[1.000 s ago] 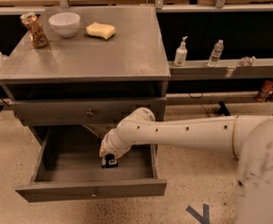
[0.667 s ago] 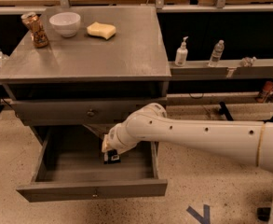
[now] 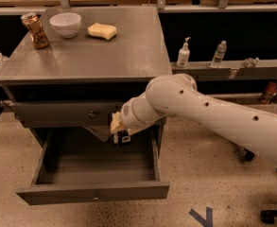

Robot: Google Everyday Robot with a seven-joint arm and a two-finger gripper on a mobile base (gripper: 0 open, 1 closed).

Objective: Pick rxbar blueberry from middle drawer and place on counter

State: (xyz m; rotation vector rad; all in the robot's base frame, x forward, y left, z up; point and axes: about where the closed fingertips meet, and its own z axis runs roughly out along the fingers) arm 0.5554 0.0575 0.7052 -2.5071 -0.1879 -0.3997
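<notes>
Low in the camera view, the gripper (image 3: 119,132) hangs over the back of the open drawer (image 3: 93,192), a shallow grey wooden tray with a small pale knob. It is closed on the bar (image 3: 124,137), a small flat dark packet with white print, held clear of the drawer floor. The smooth white arm (image 3: 213,112) is tubular. Above, the matte, streaked counter (image 3: 95,56) carries a round white bowl (image 3: 65,24), a yellow sponge (image 3: 102,30) and a can (image 3: 35,30).
</notes>
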